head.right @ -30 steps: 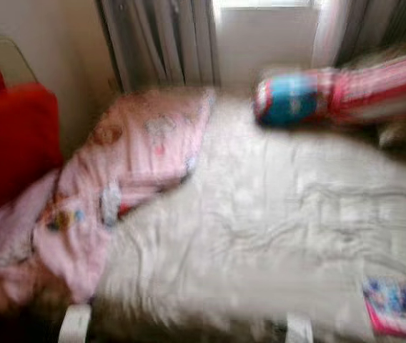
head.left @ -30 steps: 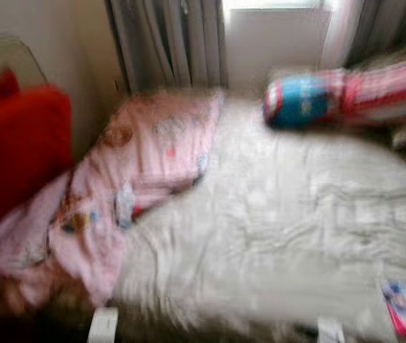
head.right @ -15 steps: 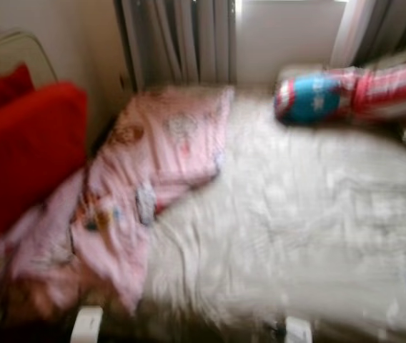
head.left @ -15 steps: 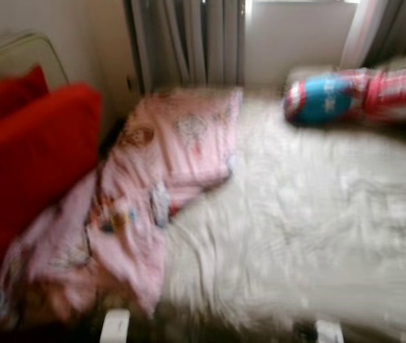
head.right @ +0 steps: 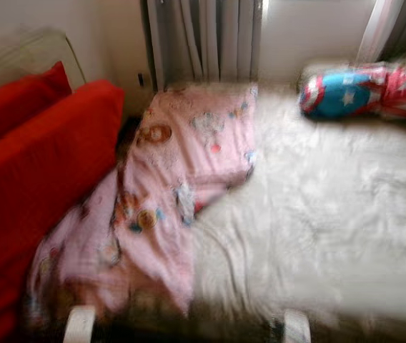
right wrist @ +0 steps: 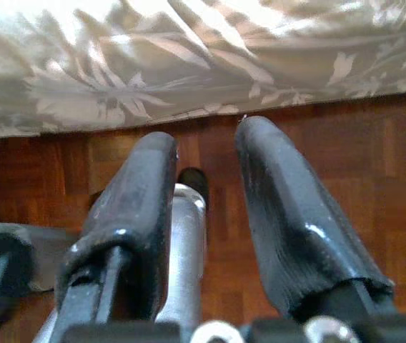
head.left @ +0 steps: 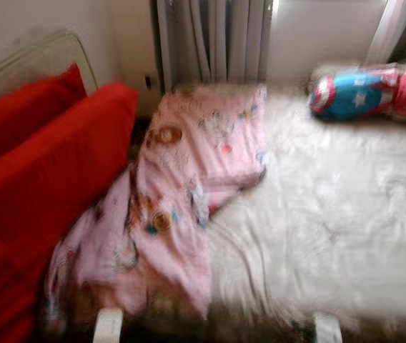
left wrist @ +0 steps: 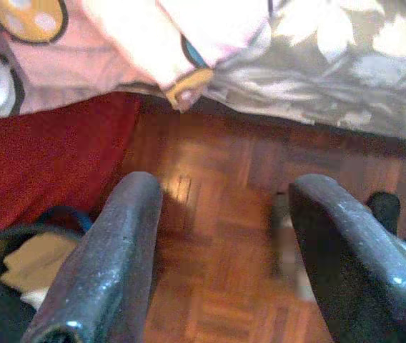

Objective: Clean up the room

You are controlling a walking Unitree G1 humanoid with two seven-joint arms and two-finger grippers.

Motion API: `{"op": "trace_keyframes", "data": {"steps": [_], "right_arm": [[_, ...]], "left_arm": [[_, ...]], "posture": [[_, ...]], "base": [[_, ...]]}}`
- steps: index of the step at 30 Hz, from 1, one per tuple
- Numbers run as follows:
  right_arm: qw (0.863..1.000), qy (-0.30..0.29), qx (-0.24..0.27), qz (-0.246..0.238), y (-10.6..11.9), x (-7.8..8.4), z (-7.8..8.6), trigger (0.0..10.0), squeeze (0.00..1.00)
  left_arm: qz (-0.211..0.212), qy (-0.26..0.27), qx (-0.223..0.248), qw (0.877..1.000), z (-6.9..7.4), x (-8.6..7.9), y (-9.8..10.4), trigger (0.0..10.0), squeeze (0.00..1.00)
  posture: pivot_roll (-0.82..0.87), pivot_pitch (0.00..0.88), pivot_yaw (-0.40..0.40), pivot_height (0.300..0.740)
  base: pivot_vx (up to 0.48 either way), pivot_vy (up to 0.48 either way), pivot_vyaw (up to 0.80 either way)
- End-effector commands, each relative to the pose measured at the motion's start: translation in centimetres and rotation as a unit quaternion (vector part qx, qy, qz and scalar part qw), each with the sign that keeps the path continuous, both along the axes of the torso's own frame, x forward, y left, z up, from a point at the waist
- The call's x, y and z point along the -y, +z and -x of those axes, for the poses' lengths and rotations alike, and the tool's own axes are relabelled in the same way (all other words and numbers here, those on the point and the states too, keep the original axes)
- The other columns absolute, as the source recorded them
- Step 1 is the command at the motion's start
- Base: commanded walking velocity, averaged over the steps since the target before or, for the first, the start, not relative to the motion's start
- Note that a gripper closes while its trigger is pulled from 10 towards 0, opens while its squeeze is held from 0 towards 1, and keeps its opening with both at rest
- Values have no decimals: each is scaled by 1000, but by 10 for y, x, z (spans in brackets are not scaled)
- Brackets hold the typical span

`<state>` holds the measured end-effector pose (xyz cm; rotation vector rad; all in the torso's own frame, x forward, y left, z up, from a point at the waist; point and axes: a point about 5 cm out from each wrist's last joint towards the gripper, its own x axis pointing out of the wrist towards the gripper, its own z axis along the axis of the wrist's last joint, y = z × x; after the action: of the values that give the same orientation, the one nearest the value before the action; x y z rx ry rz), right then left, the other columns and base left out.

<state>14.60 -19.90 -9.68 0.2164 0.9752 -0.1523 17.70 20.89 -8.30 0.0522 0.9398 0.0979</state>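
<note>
blanket (head.left: 189, 186): pink, with small cartoon prints in orange, blue and white
bedspread (head.left: 332, 221): white; pale grey leaf pattern at its edge
cushions (head.left: 38, 186): plain red
bolster (head.left: 364, 93): blue with a white star, red and white stripes
curtains (head.left: 214, 39): grey
floor (left wrist: 224, 236): reddish-brown parquet

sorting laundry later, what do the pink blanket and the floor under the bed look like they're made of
Pink blanket: looks like soft woven cotton or a similar matte fabric, since it creases and drapes limply and carries printed cartoon patches. Floor: seemingly wood parquet with a light sheen, judging by its short reddish-brown blocks laid in alternating directions.
</note>
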Motion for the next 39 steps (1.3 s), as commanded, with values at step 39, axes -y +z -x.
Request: {"op": "trace_keyframes", "data": {"steps": [39], "right_arm": [[1000, 9, 26, -4, 4, -3, -8, 10000, 0]], "left_arm": [[39, 13, 74, 996, -30, 7, 16, 10000, 0]], "posture": [[-34, 0, -11, 740]], "base": [[0, 0, 459]]}}
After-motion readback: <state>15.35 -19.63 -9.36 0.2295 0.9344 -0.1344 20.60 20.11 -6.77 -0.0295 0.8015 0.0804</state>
